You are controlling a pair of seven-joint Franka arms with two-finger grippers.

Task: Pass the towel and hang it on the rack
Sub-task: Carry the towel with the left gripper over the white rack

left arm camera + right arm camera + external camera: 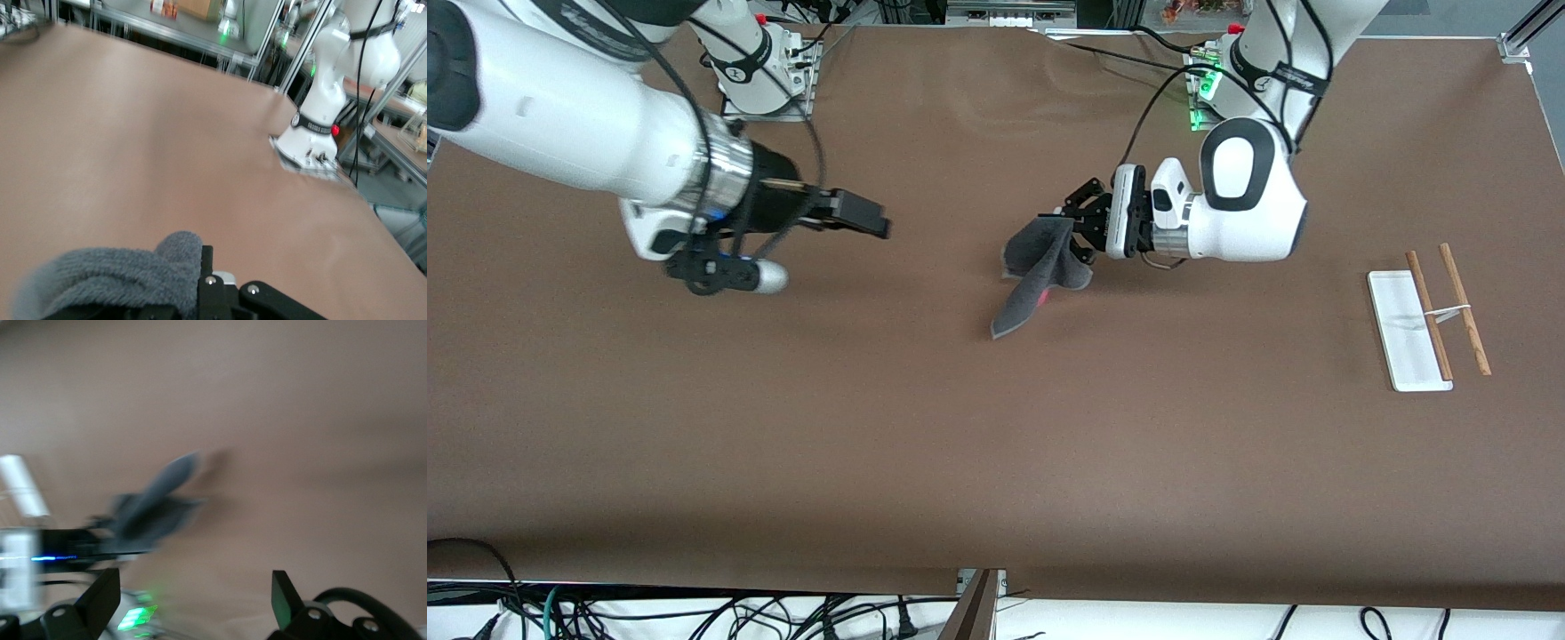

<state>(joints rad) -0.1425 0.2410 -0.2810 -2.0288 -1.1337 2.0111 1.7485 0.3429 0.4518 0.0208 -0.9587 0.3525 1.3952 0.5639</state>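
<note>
Front view, for your reference: the left gripper grasps the towel, which hangs over mid-tabletop. At three o'clock of it stands the rack. At nine o'clock, the right gripper hovers with fingers spread, holding nothing.

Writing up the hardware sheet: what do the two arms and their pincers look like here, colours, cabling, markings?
Both arms are glossy white with black joint rings; pale lettering shows on the left arm's ring. The left pincer is a black linkage on a white wrist block, with a black oval ring on the elbow cover. The right pincer has flat black fingers past a chrome wrist band lit blue. Loose black cables run along both arms; a green light glows at the left base.
</note>
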